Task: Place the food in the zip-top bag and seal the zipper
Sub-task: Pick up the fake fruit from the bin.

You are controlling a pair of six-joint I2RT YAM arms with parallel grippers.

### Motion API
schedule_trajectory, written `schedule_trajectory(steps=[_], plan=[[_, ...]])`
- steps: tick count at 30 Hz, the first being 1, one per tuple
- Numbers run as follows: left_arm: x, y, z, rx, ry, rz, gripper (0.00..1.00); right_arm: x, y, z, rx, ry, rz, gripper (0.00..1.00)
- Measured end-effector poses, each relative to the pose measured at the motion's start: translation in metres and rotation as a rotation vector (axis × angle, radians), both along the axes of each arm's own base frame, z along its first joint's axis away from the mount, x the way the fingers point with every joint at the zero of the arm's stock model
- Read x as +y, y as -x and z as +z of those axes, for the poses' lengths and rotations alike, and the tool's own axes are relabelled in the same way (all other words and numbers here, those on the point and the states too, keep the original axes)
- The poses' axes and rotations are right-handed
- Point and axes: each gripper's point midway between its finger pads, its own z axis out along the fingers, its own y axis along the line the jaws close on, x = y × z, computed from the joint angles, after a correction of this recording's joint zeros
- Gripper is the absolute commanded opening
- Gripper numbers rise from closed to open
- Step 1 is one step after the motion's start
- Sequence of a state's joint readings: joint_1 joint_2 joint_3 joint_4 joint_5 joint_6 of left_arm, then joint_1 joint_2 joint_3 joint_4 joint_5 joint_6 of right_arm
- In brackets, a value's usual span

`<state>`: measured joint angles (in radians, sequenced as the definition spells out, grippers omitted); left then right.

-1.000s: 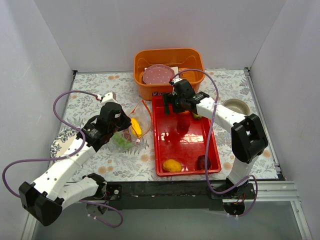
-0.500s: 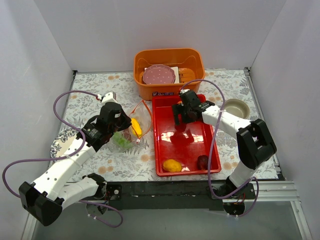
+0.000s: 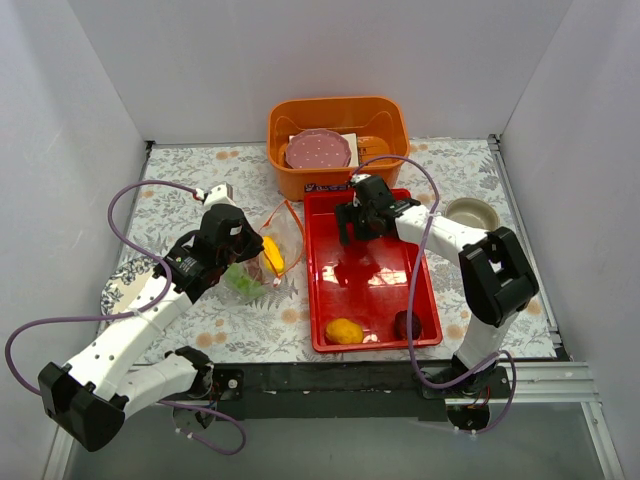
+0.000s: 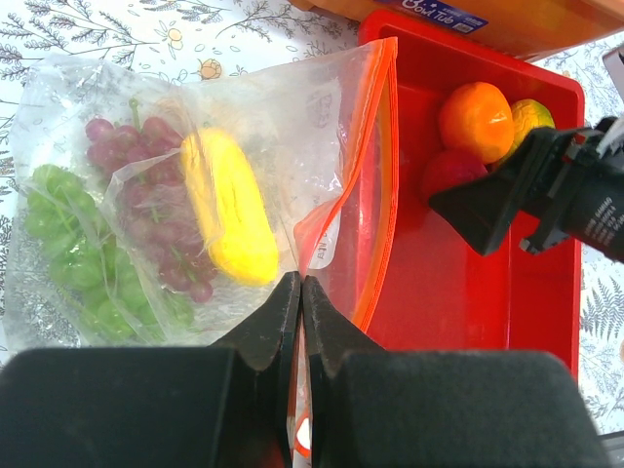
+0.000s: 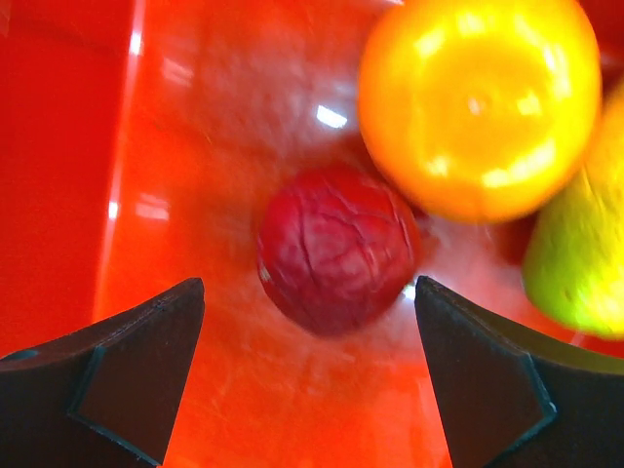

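Observation:
The zip-top bag (image 4: 292,127) lies left of the red tray, its mouth facing the tray. Inside it are green grapes (image 4: 58,224), purple grapes (image 4: 146,195) and a yellow piece (image 4: 226,210). My left gripper (image 4: 300,285) is shut on the bag's mouth edge by the orange-red zipper (image 4: 380,175). My right gripper (image 5: 309,288) hangs open low over the tray's far end, its jaws either side of a dark-red fruit (image 5: 336,249) without touching it. An orange (image 5: 478,97) and a yellow-green piece (image 5: 575,263) lie just beyond. More food sits at the tray's near end: an orange-yellow mango (image 3: 344,330) and a dark-red piece (image 3: 407,323).
The red tray (image 3: 375,290) fills the middle of the table. Behind it stands an orange bin (image 3: 280,150) holding a pink plate (image 3: 318,150). A small bowl (image 3: 472,213) sits right of the tray. A patterned plate (image 3: 120,290) lies at the far left under my left arm.
My right gripper has come down from the tray's back edge to the fruits at its far end, staying open. The left gripper and the bag have not moved.

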<state>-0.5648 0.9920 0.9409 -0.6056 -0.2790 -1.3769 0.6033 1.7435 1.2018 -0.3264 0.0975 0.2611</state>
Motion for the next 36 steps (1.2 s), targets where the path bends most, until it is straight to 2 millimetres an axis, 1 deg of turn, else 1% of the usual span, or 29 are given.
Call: schedule_trajectory(steps=[2,3,4,5,6,7,9,10,11,13,16,20,28,36], plan=[[0.0,0.0,0.0,0.001,-0.001,0.0,0.0,0.008,-0.007,-0.001,-0.003,-0.015,0.007,0.93],[0.0,0.0,-0.001,0.002,-0.001,0.0,0.0,0.011,-0.009,-0.003,0.0,-0.019,0.011,0.9],[0.0,0.0,-0.001,0.002,-0.001,0.0,0.0,0.013,-0.011,-0.006,0.008,-0.019,0.014,0.8],[0.0,0.0,-0.001,0.002,-0.001,0.0,0.0,0.015,-0.013,-0.009,0.017,-0.019,0.017,0.76],[0.0,0.0,-0.001,0.001,-0.001,0.0,0.0,0.017,-0.015,-0.012,0.02,-0.016,0.021,0.75],[0.0,0.0,-0.001,0.001,-0.002,0.0,0.0,0.019,-0.016,-0.016,0.03,-0.016,0.019,0.7],[0.0,0.0,-0.001,0.001,-0.002,0.0,0.0,0.019,-0.015,-0.022,0.046,-0.012,0.017,0.65],[0.0,0.0,-0.001,0.001,-0.002,0.0,0.0,0.019,-0.014,-0.022,0.048,-0.016,0.014,0.52],[0.0,0.0,-0.001,0.001,-0.003,0.0,0.0,0.02,-0.015,-0.021,0.045,-0.021,0.012,0.43],[0.001,0.0,-0.002,0.003,-0.004,0.0,0.0,0.02,-0.015,-0.021,0.045,-0.023,0.009,0.32],[0.001,0.001,-0.004,0.006,-0.006,0.0,0.0,0.021,-0.015,-0.021,0.046,-0.026,0.01,0.28],[0.001,0.002,-0.006,0.011,-0.009,0.0,0.0,0.021,-0.01,-0.021,0.054,-0.038,0.018,0.27],[0.002,0.001,-0.006,0.01,-0.011,0.006,0.0,0.011,0.021,-0.018,0.094,-0.072,0.035,0.26],[0.0,-0.001,-0.008,0.027,-0.002,0.019,0.0,0.006,0.039,0.0,0.081,-0.121,0.047,0.25]])
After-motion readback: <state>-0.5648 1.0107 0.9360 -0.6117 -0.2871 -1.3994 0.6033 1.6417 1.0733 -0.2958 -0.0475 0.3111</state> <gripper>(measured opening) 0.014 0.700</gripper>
